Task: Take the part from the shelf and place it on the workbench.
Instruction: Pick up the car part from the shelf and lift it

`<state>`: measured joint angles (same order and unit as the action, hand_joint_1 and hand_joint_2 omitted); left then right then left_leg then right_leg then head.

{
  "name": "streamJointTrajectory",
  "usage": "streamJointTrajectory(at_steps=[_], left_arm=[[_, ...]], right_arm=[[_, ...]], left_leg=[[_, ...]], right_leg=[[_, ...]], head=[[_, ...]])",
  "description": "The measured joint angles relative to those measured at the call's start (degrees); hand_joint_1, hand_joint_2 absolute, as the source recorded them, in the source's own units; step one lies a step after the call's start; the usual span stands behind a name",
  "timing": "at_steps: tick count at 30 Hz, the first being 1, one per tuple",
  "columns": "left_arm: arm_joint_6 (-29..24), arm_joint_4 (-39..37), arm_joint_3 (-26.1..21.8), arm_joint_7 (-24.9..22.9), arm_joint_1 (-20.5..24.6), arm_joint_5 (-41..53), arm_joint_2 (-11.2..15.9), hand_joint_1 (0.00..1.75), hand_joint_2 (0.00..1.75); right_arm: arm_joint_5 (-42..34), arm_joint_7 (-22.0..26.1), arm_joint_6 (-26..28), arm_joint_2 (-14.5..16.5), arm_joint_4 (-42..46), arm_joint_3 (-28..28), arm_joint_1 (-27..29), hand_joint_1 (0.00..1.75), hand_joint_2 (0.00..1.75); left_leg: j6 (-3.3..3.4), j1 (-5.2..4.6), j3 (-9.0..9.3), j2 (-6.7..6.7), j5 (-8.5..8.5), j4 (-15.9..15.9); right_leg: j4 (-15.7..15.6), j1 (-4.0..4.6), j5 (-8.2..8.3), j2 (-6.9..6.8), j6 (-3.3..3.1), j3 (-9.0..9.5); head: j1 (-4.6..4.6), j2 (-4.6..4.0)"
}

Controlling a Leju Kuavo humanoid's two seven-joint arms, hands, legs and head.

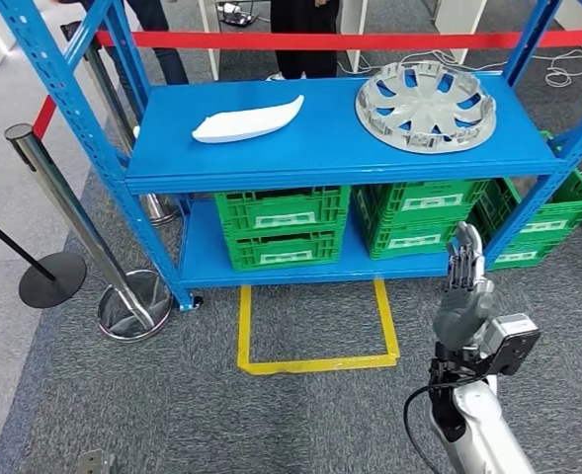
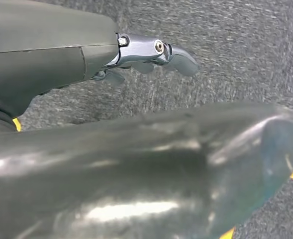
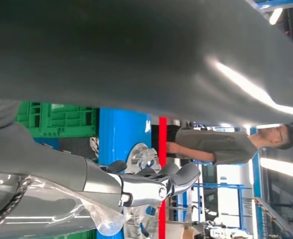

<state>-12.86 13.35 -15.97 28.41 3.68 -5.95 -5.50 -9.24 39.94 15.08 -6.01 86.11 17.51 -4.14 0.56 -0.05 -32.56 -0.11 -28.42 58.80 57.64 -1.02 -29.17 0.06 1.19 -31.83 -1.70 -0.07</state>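
Note:
A silver wheel cover (image 1: 426,105) lies flat on the right of the blue shelf's top board (image 1: 332,148); a long white moulded part (image 1: 247,122) lies on its left. My right hand (image 1: 464,286) is raised in front of the shelf's lower right, below the wheel cover, fingers straight and apart, holding nothing. The right wrist view shows its fingers (image 3: 148,185) with the wheel cover (image 3: 139,158) beyond them. My left hand (image 2: 152,55) hangs over grey carpet, fingers extended, nothing in them.
Green crates (image 1: 284,226) (image 1: 418,214) fill the lower shelf, another (image 1: 544,219) stands at the right. Chrome stanchions (image 1: 86,232) and a red barrier tape (image 1: 347,40) stand at the left and behind. A yellow floor square (image 1: 313,363) lies before the shelf. People stand behind the tape.

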Motion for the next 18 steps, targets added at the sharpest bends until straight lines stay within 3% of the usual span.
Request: streamJointTrajectory(at_steps=[2,4,7,9,10,12,13,15,18], left_arm=[[0.04,0.0,0.05,-0.06,0.08,0.0,-0.01,0.0,0.0],[0.05,0.0,0.1,-0.09,0.08,-0.02,0.02,0.0,0.0],[0.07,0.0,0.17,-0.1,0.23,-0.03,0.08,0.0,0.0],[0.11,0.0,0.22,-0.12,0.21,-0.04,0.05,0.0,0.0],[0.13,0.0,0.25,-0.13,0.21,-0.04,0.04,0.0,0.0],[0.16,0.0,0.31,-0.13,0.21,-0.04,0.0,0.0,0.0],[0.17,0.0,0.33,-0.14,0.24,-0.04,-0.02,0.0,0.0],[0.21,0.0,0.38,-0.2,0.31,-0.03,-0.04,0.0,0.0],[0.22,0.0,0.42,-0.31,0.34,-0.02,-0.03,0.0,0.0]], right_arm=[[-0.04,0.06,0.0,0.0,-0.2,0.04,-0.15,0.0,0.0],[-0.05,0.1,-0.02,0.02,-0.38,0.16,-0.38,0.0,0.0],[-0.08,0.13,-0.06,0.04,-0.75,0.38,-0.79,0.0,0.0],[-0.14,0.12,-0.07,0.04,-1.1,0.48,-0.74,0.0,0.0],[-0.16,0.12,-0.07,0.04,-1.27,0.52,-0.73,0.0,0.0],[-0.18,0.12,-0.07,0.04,-1.52,0.58,-0.79,0.0,0.0],[-0.19,0.11,-0.09,0.04,-1.63,0.61,-0.84,0.0,0.0],[-0.22,0.11,-0.22,0.04,-1.83,0.68,-0.95,0.0,0.0],[-0.31,0.13,-0.43,0.04,-2.02,0.73,-0.9,0.0,0.0]], left_leg=[[0.59,-0.05,0.26,0.0,-0.32,-0.81],[1.16,0.15,0.78,-0.02,-0.25,-1.19],[1.79,0.19,1.22,-0.01,-0.37,-1.36],[2.01,0.04,1.44,-0.02,-0.62,-1.32],[2.04,-0.01,1.7,-0.04,-0.84,-1.31],[1.87,-0.04,2.61,-0.07,-1.51,-1.31],[1.71,-0.07,3.04,-0.07,-1.85,-1.31],[1.1,-0.15,3.31,-0.04,-2.49,-1.13],[0.14,-0.25,3.46,-0.02,-2.85,-0.37]], right_leg=[[0.17,0.05,0.38,-0.05,0.8,-0.05],[1.74,-0.02,-0.37,-0.09,1.34,-0.8],[10.9,-0.07,-4.74,-0.07,1.6,-5.76],[15.85,-0.06,-5.87,-0.07,1.76,-9.03],[15.47,-0.05,-4.82,-0.07,1.74,-9.33],[9.12,-0.03,-0.17,-0.09,1.47,-7.05],[5.75,0.08,1.36,-0.13,1.31,-5.69],[1.69,0.39,1.99,-0.17,0.67,-3.87],[0.86,0.36,1.76,-0.14,-0.37,-2.98]], head=[[-0.01,0.0],[-0.04,-0.01],[-0.19,-0.01],[-0.19,-0.01],[-0.2,-0.01],[-0.21,-0.01],[-0.17,-0.01],[-0.15,-0.01],[-0.01,0.0]])
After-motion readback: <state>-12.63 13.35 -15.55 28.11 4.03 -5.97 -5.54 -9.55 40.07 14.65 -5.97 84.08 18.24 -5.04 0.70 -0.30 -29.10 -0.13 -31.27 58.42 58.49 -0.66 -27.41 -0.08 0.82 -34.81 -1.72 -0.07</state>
